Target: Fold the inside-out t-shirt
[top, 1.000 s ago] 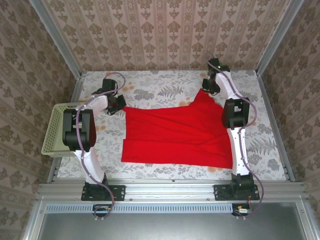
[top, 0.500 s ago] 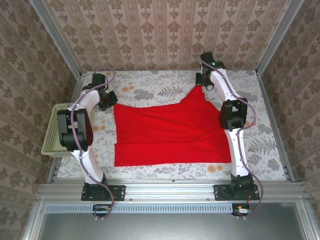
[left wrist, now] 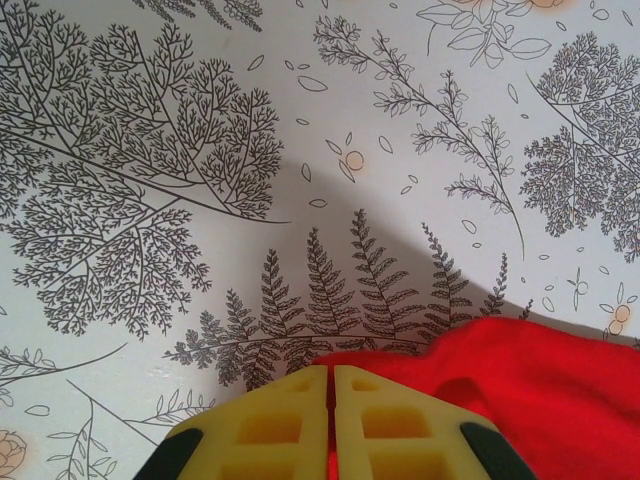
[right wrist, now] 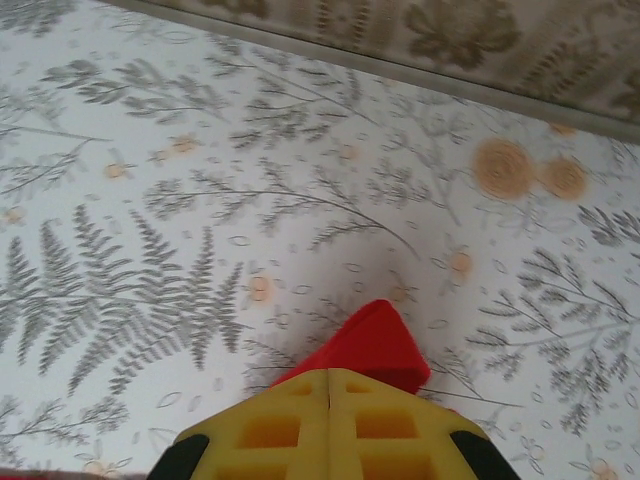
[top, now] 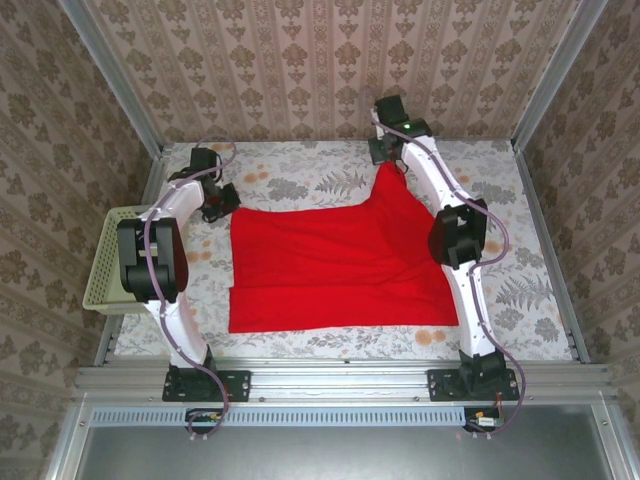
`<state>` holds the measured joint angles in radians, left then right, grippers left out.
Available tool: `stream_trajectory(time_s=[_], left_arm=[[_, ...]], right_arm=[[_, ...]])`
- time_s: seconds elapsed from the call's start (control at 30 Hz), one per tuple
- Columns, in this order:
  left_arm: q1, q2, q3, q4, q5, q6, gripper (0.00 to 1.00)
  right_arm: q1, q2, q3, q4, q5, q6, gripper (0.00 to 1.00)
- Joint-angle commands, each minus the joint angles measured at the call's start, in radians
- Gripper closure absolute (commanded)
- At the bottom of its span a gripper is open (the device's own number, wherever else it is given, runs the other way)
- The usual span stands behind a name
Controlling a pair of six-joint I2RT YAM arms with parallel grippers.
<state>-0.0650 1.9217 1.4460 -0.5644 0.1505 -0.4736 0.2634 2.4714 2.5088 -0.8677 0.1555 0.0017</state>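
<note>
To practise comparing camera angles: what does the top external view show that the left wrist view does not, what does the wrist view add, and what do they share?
Top external, not the wrist: the whole red t-shirt spread on the table cover, its far right corner running to a point at the right gripper, and the pale basket beside the left edge. Left wrist, not the top: the yellow pads of the left gripper pressed together on a red fold, and the cover's fine fern print. Shared: the left gripper at the t-shirt's far left corner.
</note>
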Motion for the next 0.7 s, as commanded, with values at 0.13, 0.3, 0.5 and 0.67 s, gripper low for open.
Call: stream_trajectory(time_s=[0.13,0.3,0.5,0.67], left_arm=[[-0.015,-0.020,-0.010,-0.017,0.007,0.027,0.89],[-0.015,-0.021,-0.012,-0.034,-0.014,0.035,0.85],[-0.028,-0.083,-0.025,-0.095,-0.146,0.013,0.63],[-0.065,-0.233,-0.070,-0.133,-0.287,0.000,0.40]], right_arm=[[0.010,0.001,-0.002,0.018,0.052,-0.052,0.64],[-0.049,-0.009,-0.010,-0.013,0.006,0.060,0.54],[-0.160,-0.012,-0.058,-0.031,-0.089,0.184,0.56],[-0.190,-0.011,-0.145,-0.023,-0.086,0.178,0.54]])
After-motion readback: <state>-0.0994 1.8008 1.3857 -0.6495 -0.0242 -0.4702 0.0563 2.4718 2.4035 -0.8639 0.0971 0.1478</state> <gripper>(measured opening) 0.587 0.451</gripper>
